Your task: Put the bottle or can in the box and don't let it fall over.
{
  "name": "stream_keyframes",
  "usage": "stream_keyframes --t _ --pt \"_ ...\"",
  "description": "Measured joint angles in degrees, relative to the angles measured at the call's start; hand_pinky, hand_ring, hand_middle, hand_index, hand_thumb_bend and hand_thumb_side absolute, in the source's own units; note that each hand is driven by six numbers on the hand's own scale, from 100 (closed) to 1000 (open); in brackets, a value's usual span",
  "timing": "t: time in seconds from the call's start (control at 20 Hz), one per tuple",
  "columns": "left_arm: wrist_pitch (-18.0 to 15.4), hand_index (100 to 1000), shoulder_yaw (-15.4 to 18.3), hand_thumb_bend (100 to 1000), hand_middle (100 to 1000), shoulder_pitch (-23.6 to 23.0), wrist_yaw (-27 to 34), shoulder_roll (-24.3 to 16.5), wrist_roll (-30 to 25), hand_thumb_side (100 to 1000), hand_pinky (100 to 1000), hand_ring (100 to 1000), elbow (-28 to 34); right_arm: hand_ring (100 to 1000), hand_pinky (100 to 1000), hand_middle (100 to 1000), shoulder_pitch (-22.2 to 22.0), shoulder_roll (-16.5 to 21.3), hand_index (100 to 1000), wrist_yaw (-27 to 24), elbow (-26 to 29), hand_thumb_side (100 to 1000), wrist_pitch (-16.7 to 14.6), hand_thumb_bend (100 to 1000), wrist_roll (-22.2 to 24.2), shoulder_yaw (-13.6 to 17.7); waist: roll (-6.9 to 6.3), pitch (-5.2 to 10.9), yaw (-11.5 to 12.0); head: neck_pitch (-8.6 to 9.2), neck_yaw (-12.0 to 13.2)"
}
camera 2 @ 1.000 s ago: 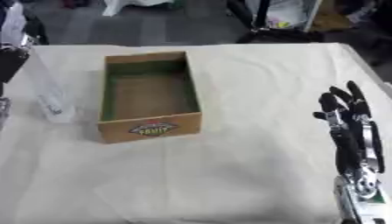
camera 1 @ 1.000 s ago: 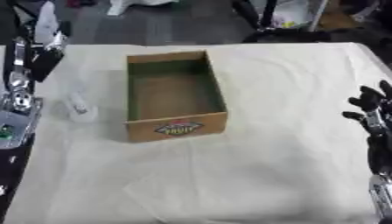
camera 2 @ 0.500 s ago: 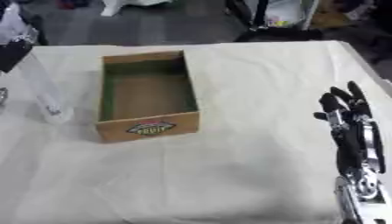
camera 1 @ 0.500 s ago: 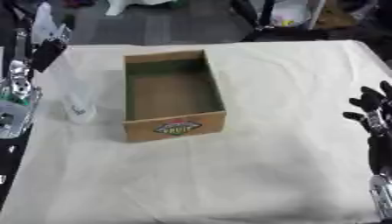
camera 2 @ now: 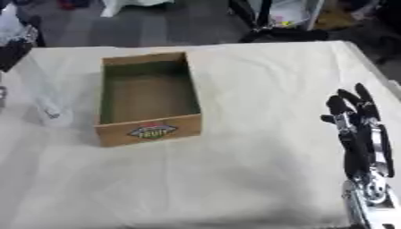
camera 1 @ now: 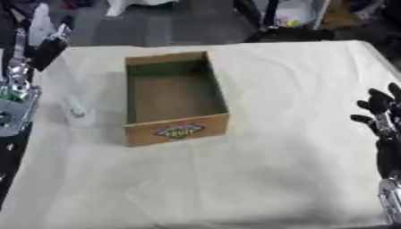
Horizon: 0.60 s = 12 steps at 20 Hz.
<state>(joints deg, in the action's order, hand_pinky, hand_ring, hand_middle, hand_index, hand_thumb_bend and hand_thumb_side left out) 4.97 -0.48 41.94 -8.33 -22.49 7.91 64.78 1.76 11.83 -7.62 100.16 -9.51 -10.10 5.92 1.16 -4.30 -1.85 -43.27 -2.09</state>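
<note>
While the clear plastic bottle [camera 1: 72, 96] stands upright on the cloth just left of the empty cardboard box [camera 1: 175, 100], your left hand [camera 1: 27, 53] nears it, fingers indistinct, your right hand [camera 2: 356, 120] idles open, so reach and grasp it next.

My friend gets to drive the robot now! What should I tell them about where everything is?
Left hand: up at the table's far left edge, near the bottle, holding nothing; I cannot tell how its fingers are set.
Right hand: idle at the right edge, fingers straight and roughly level, open and empty.
Bottle: clear plastic, standing upright on the cloth just left of the box, not touching it.
Box: open cardboard, nothing inside, mid-table.
Done: nothing is in the box yet.
Left: take hold of the bottle, probably with the left hand since it is closer, lift it over the wall and set it down upright inside.
</note>
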Motion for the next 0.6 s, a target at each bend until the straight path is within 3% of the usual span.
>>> stream_keyframes --t 0.2,0.3,0.5,0.6 --pt "-3.33 770 0.07 322 564 0.01 2.0 -0.01 -1.57 486 698 707 -1.79 777 645 832 0.01 0.0 1000 0.0 0.0 608 0.0 585 0.01 0.0 0.0 0.0 -0.2 0.0 0.0" --pt "-4.58 658 0.31 237 422 0.01 2.58 -0.01 -1.57 403 682 618 -2.54 777 645 831 0.01 0.0 1000 0.0 0.0 608 0.0 589 0.01 0.0 -0.01 0.0 -0.28 0.0 0.01" --pt "-6.02 540 0.47 112 285 0.23 3.42 -0.13 -0.7 303 648 518 -3.72 776 645 830 0.01 0.0 1000 -0.01 0.0 608 0.0 589 0.01 0.0 -0.08 0.0 -0.57 0.0 0.01" --pt "-6.56 482 0.55 100 218 0.44 3.89 -0.13 -0.26 248 624 468 -4.02 776 645 829 0.01 0.0 1000 -0.01 0.0 608 0.0 589 0.01 0.0 -0.08 0.0 -0.6 0.0 0.01"
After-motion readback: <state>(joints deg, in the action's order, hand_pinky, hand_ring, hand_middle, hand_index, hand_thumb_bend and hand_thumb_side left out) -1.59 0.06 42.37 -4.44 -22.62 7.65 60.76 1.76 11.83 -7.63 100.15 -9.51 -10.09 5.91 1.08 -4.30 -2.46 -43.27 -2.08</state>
